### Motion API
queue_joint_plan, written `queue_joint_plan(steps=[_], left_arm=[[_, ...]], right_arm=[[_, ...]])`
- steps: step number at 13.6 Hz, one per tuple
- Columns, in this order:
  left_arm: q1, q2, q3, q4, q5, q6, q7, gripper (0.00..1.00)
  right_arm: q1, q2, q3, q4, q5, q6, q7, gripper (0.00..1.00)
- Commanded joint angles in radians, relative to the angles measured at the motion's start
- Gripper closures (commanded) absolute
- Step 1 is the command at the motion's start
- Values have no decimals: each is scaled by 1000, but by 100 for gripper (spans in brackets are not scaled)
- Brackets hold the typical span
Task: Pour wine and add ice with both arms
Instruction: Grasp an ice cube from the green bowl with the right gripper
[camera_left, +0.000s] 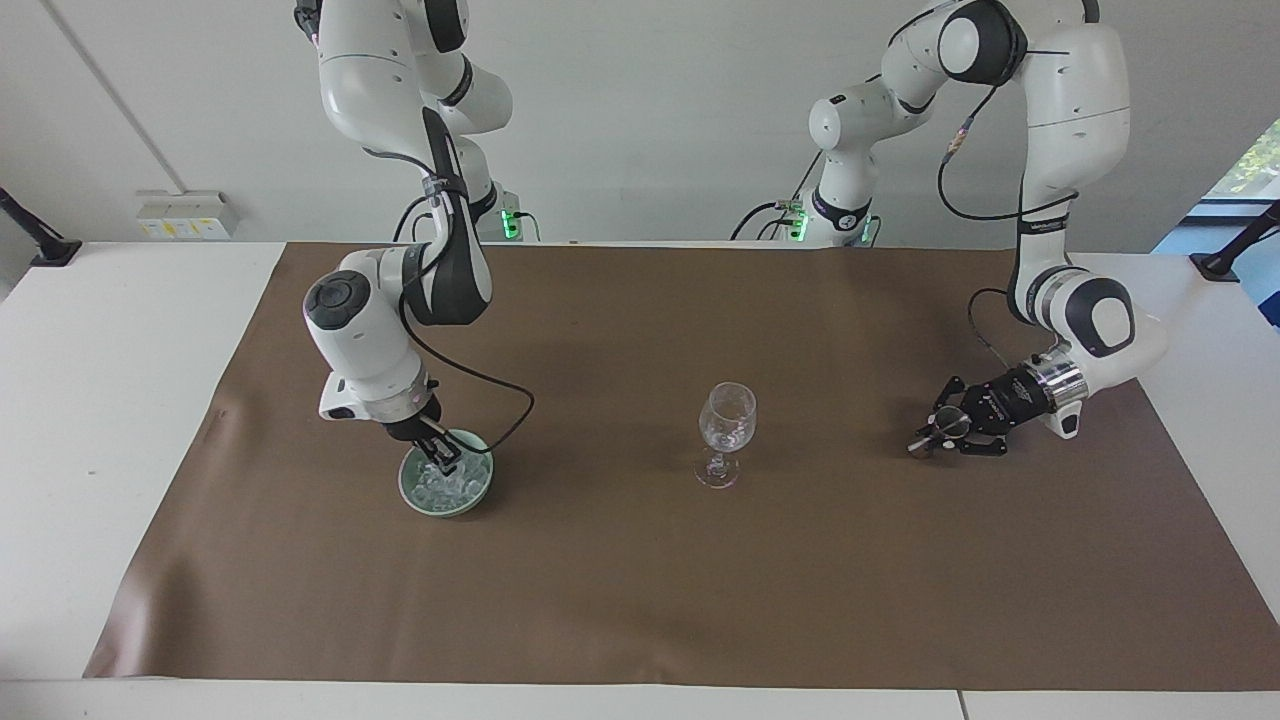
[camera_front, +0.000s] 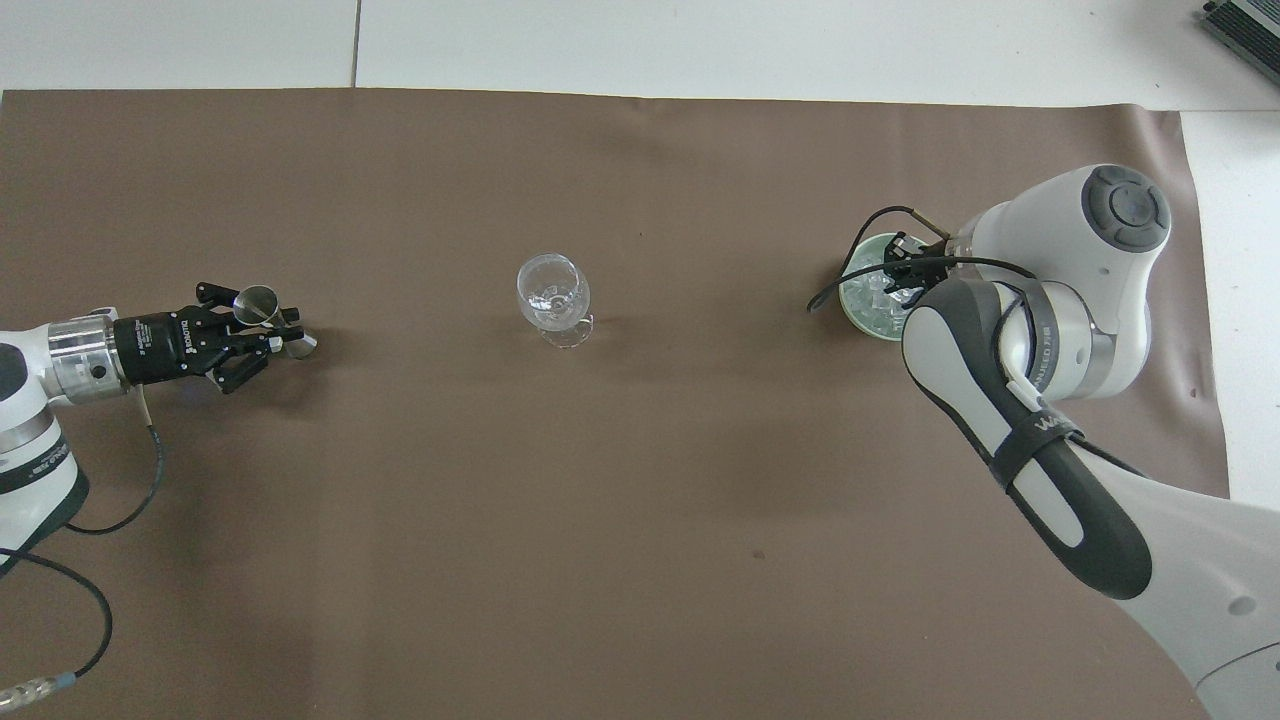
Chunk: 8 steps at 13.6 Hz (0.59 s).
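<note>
Brown mat (camera_front: 600, 500) covers the desk. Wine glass (camera_front: 553, 291) upright near mid-mat. Left gripper (camera_front: 272, 335) low toward the left arm's end, jaws closed on a steel jigger (camera_front: 258, 303). Right gripper (camera_front: 908, 275) down in the green bowl (camera_front: 862, 312) among the ice (camera_front: 880, 300); jaws closed, possibly on a cube.

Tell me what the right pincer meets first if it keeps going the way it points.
The ice heaped in the green bowl: the right pincer points steeply down into it, shut, likely already among the cubes.
</note>
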<state>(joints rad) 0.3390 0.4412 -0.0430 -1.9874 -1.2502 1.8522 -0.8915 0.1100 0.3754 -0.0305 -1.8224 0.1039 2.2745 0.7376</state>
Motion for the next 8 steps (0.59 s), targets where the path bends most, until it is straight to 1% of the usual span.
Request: queue_joint_plan(steps=[1,2,3,5,7,8], left_arm=[[18,21,-11,16,-23,-15,23,94],[18,21,-11,16,-23,-15,23,89],[18,25,-9,16,-23,-15,23,88],[17,27,-9,16,-22,-13,23,78],[17,27,-9,16,-22,-13,23,74],[17,27,-9,18,-20,-13,22,73]], right_arm=[[-7,0,6,15,-3,-29,16,100],[-1,0,4,21,-10,-33,16,100],[4,-1,6,35,-36,-32,14,100],[4,-1,6,89,-62,-44,-4,100],[5,-15,11,150,-64,-96,-65,100],[22,-35,12,172,-64,-107,-87,100]])
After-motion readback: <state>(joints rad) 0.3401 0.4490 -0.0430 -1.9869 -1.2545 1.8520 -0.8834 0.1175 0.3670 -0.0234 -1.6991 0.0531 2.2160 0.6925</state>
